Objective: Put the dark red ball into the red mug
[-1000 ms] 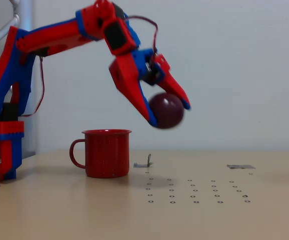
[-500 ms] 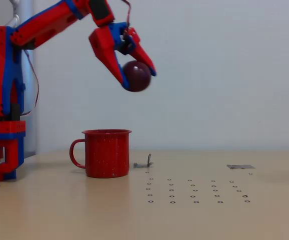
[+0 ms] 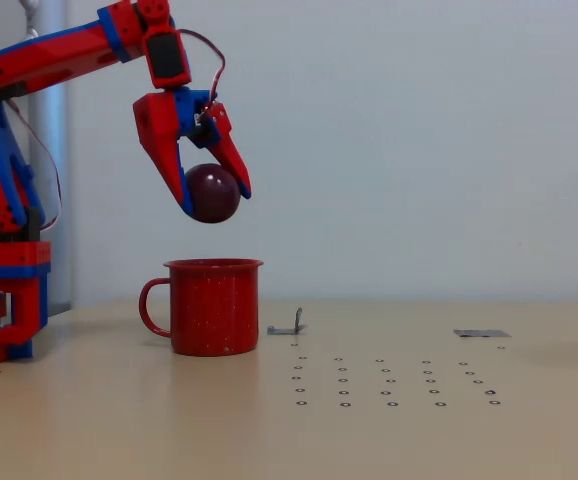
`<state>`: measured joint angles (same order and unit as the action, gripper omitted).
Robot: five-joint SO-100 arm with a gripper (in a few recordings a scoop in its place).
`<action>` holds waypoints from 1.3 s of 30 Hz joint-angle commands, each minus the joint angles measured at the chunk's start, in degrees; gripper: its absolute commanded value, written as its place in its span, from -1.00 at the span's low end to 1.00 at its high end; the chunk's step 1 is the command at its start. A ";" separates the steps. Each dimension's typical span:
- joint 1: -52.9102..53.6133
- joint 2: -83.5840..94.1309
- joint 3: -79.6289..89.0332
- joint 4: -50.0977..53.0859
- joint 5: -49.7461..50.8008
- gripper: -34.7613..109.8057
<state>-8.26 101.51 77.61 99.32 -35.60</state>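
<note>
A pale, plain wall [image 3: 419, 130] fills the background of the fixed view, and a light tan counter [image 3: 119, 420] runs across the bottom third. From the left edge rises a red and blue robot arm [image 3: 29, 100]: its base sits on the counter at far left, an upright section climbs from it, and an upper section reaches rightward along the top of the picture before bending down at the wrist. A thin red cable loops beside the wrist.

At the arm's end the hand [image 3: 214, 203] points down, its two red fingers tipped in blue and clamped on the dark red ball [image 3: 213, 193]. The ball is glossy and plum-coloured, held in the air above the red mug [image 3: 211, 306], over the mug's opening with a clear gap of wall showing between ball and rim.

The mug stands upright on the counter, left of centre, bright red with faint pale speckles, its loop handle turned to the left.

Just right of the mug a small bent metal bracket [image 3: 290, 324] stands on the counter. Farther right lies a small flat grey plate [image 3: 481, 333]. In front of these, a grid of tiny round holes [image 3: 394, 382] dots the counter surface.
</note>
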 commanded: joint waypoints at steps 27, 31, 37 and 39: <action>3.16 14.50 23.29 -19.42 -10.20 -0.01; 3.52 14.85 24.26 -23.91 -12.13 0.01; 4.31 14.33 20.04 -30.59 -10.02 0.04; 4.83 13.62 15.73 -30.67 -8.70 -0.03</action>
<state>-4.75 112.15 101.69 69.96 -45.70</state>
